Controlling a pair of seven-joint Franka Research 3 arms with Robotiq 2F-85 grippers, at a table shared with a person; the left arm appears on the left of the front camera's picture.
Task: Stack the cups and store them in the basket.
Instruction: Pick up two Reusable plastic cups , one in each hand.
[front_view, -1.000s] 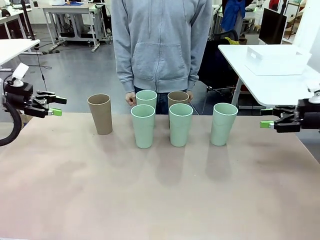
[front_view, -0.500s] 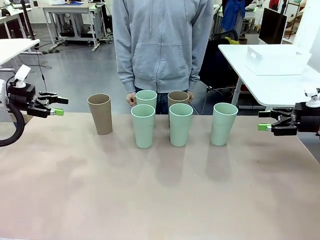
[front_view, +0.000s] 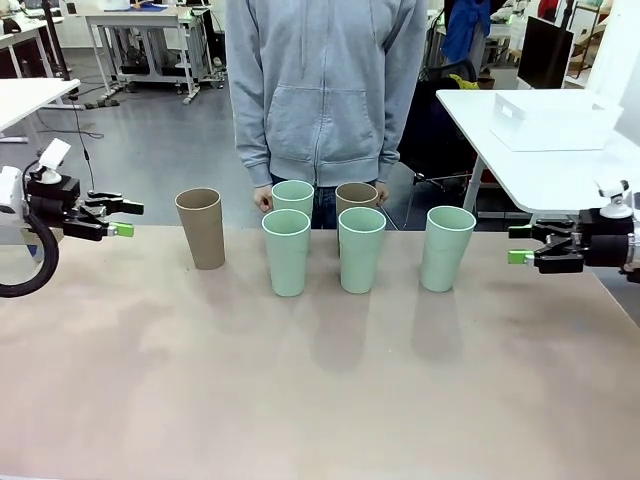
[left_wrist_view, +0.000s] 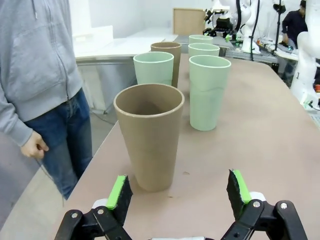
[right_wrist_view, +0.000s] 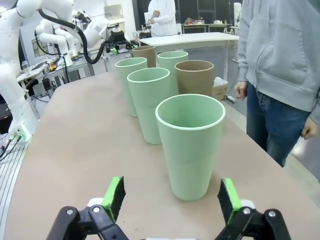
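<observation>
Found six cups (front_view: 287, 252) upright, empty and unstacked on the table (front_view: 320, 400); spotted the basket (front_view: 555, 120) apart on a side table (front_view: 560, 175) to the right, contents not discernible; noted left gripper (front_view: 128, 219) and right gripper (front_view: 517, 244) spread wide, holding nothing, flanking the rows; saw a person (front_view: 320, 90) standing just behind.

Pale mint green on four cups (front_view: 287, 252), tan-brown on two more. Dusty beige across the table (front_view: 320, 400); white on the basket (front_view: 555, 120). Grey hoodie (front_view: 325, 80), blue jeans (left_wrist_view: 65, 130), black left gripper (front_view: 128, 219) and right gripper (front_view: 516, 245), green pads (left_wrist_view: 119, 186).
</observation>
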